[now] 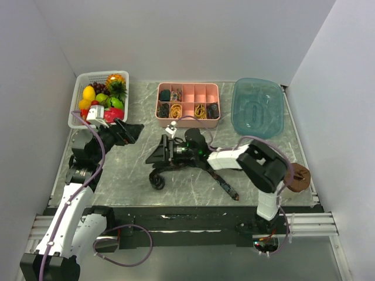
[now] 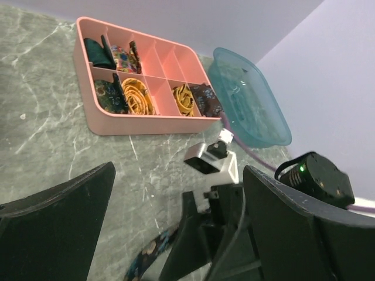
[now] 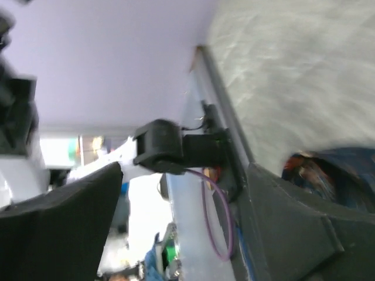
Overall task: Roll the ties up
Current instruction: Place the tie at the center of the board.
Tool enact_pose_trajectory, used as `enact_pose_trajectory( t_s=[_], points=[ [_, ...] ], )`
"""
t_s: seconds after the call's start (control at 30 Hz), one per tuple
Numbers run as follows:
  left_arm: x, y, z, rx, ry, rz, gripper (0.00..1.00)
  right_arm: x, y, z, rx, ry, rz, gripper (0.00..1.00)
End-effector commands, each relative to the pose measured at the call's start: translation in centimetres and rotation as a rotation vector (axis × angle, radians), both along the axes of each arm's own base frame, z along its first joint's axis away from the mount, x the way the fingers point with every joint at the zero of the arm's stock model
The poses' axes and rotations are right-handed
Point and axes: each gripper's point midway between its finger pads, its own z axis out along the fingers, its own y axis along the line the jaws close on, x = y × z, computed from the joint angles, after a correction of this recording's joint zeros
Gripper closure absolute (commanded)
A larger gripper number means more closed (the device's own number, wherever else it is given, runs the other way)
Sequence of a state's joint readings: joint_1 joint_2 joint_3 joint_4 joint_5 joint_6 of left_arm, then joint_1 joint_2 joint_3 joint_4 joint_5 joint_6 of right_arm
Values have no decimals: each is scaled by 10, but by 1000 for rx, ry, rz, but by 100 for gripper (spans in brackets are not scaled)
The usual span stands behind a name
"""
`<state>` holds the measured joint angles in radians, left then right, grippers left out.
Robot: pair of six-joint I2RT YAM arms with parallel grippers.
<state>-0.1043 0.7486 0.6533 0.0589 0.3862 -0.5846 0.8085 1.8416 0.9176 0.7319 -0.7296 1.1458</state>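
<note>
Right wrist view: right gripper (image 3: 184,187) has its jaws apart with nothing between them. The tie (image 3: 328,167) lies just outside one finger, with what looks like a coiled end by the fingertips and the tail trailing back under the arm. Left gripper (image 1: 129,132) is near, also spread wide, off the cloth. Tray (image 1: 187,100) sits farther ahead. Risk: the ungripped coil may spring loose, or a finger may snag and drag it.

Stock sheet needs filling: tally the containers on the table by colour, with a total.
white basket: 1
pink tray: 1
blue tub: 1
Total: 3
</note>
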Motion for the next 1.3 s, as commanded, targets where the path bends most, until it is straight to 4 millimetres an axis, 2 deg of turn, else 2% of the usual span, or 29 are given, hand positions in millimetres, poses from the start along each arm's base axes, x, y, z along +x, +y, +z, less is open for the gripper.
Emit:
enact_pose_trajectory(
  t_s=[0.0, 0.07, 0.13, 0.17, 0.2, 0.27, 0.3, 0.33, 0.37, 0.4, 0.43, 0.47, 0.53, 0.57, 0.6, 0.63, 0.67, 0.7, 0.77, 0.83, 0.87, 0.93, 0.97, 1.0, 1.03, 1.07, 1.2, 1.27],
  points=[
    [4, 8, 15, 28, -31, 42, 4, -1, 9, 58, 250, -76, 61, 1],
    [4, 9, 6, 43, 15, 50, 4, 6, 6, 43, 189, -60, 33, 1],
    [5, 9, 0, 31, 45, 50, 4, 13, -4, 40, 129, -120, -3, 1],
    [4, 8, -6, 25, 63, 51, 4, 16, -9, 26, 49, -98, -33, 1],
    [4, 9, -12, 14, 90, 56, 4, 19, -17, 38, 21, -197, -54, 1],
    [1, 8, -27, 6, 141, 52, 4, 31, -27, 41, -78, -280, -130, 1],
    [-1, 4, -32, -22, 161, 38, 4, 29, -39, 41, -170, -338, -126, 1],
    [-7, -3, -44, -40, 195, -2, 2, 32, -46, 41, -215, -362, -148, 1],
    [-11, -9, -45, -57, 194, -36, 1, 31, -55, 46, -250, -380, -166, 1],
    [-15, -14, -49, -80, 211, -58, 9, 33, -67, 36, -330, -394, -187, 2],
    [-20, -19, -60, -87, 238, -77, 15, 34, -75, 32, -378, -403, -206, 3],
    [-24, -26, -63, -89, 247, -100, 21, 34, -85, 33, -417, -411, -225, 7],
    [-31, -34, -73, -100, 279, -119, 42, 30, -105, 15, -529, -417, -234, 13],
    [-36, -43, -75, -97, 286, -140, 55, 28, -112, 16, -546, -429, -237, 47],
    [-38, -48, -77, -105, 293, -149, 74, 25, -120, 6, -583, -427, -234, 62],
    [-46, -60, -83, -97, 312, -189, 83, 21, -127, -1, -614, -420, -231, 69],
    [-47, -63, -87, -92, 322, -185, 93, 18, -130, -3, -627, -424, -225, 80],
    [-46, -69, -87, -97, 322, -195, 99, 14, -134, -12, -651, -423, -210, 83],
    [-54, -87, -96, -80, 347, -251, 99, 9, -141, -26, -702, -413, -189, 94],
    [-54, -97, -109, -61, 386, -264, 99, 5, -145, -40, -750, -404, -164, 99],
    [-61, -108, -114, -45, 402, -300, 99, 3, -148, -53, -795, -389, -148, 100],
    [-70, -124, -130, -9, 444, -345, 99, 1, -147, -65, -851, -393, -119, 100],
    [-73, -129, -134, 6, 456, -354, 99, 1, -156, -81, -932, -371, -114, 100],
    [-73, -131, -145, 38, 477, -339, 99, 1, -152, -82, -952, -383, -104, 100],
    [-80, -140, -148, 60, 482, -363, 99, 2, -153, -88, -982, -380, -99, 100],
    [-83, -141, -154, 86, 502, -360, 99, 5, -157, -101, -1045, -378, -101, 100],
    [-84, -147, -185, 200, 560, -311, 99, 14, -159, -112, -1136, -395, -125, 100],
    [-82, -143, -199, 244, 595, -265, 99, 16, -159, -117, -1152, -393, -144, 100]
  ],
)
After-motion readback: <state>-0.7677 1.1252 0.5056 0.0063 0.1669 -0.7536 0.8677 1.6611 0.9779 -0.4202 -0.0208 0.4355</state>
